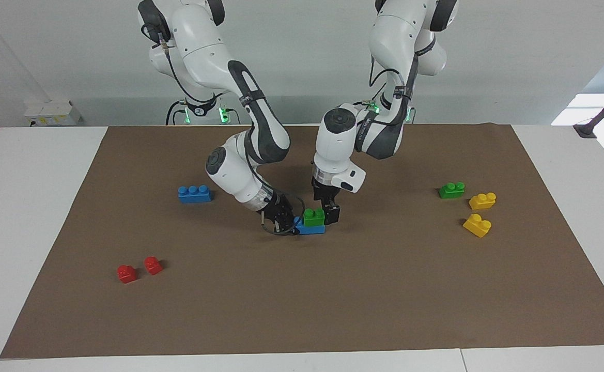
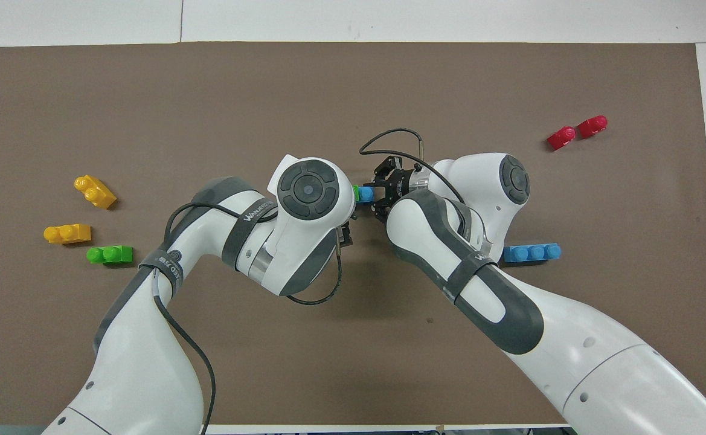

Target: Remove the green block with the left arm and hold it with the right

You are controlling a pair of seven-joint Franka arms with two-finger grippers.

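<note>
The green block sits stacked on a blue brick in the middle of the brown mat. My right gripper lies low along the mat, shut on the end of that blue brick toward the right arm's end of the table. My left gripper points down, open, at the green block. One of its fingers stands beside the block, toward the left arm's end. In the overhead view the left wrist covers all but a sliver of the green block, and the blue brick shows beside the right gripper.
Toward the left arm's end lie a second green brick and two yellow bricks. A blue three-stud brick and two red blocks lie toward the right arm's end.
</note>
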